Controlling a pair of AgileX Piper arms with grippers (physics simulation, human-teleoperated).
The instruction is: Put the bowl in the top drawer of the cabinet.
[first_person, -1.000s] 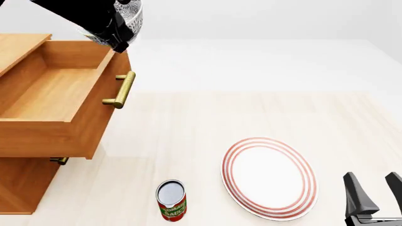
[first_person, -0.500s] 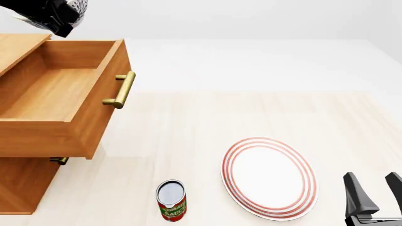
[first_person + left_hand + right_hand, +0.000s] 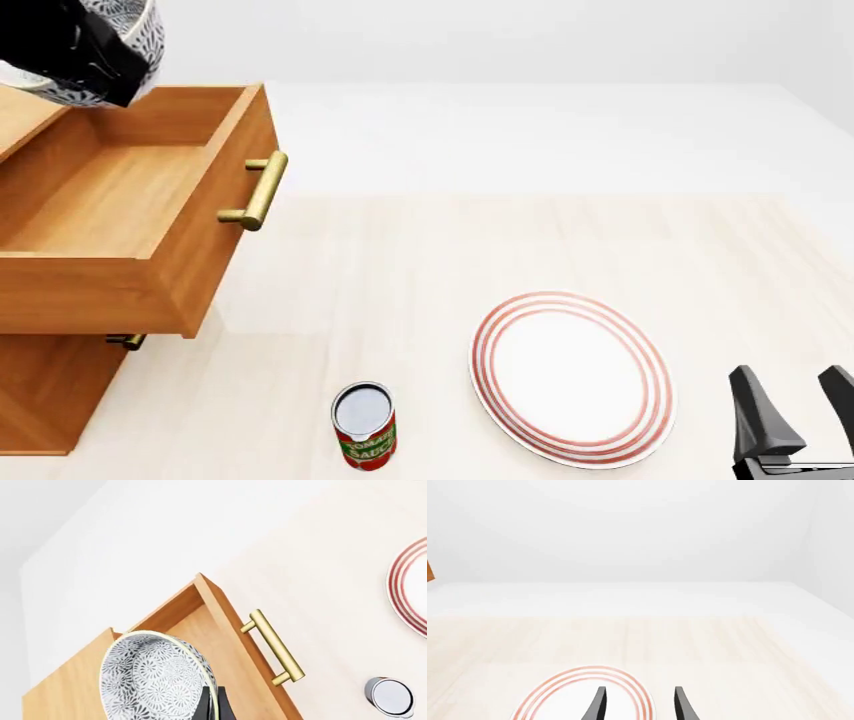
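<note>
The blue-grey speckled bowl (image 3: 157, 680) hangs tilted above the back of the top drawer (image 3: 127, 205), which is pulled out of the cabinet (image 3: 47, 390) with its brass handle (image 3: 256, 190) facing right. My left gripper (image 3: 212, 706) is shut on the bowl's rim. In the front view the bowl (image 3: 134, 35) and the dark left arm sit at the top left corner, over the drawer's far end. My right gripper (image 3: 798, 405) stands open near the table's front right, with nothing between its fingers.
A large red-ringed white plate (image 3: 571, 377) lies right of centre, also in the right wrist view as the plate (image 3: 584, 692). A tomato sauce can (image 3: 363, 424) stands near the front edge. The lower drawer's handle (image 3: 126, 341) shows under the open drawer.
The left arm carried the bowl leftward from over the drawer's back right corner to above its back end, then lowered it slightly. The right arm has stayed still.
</note>
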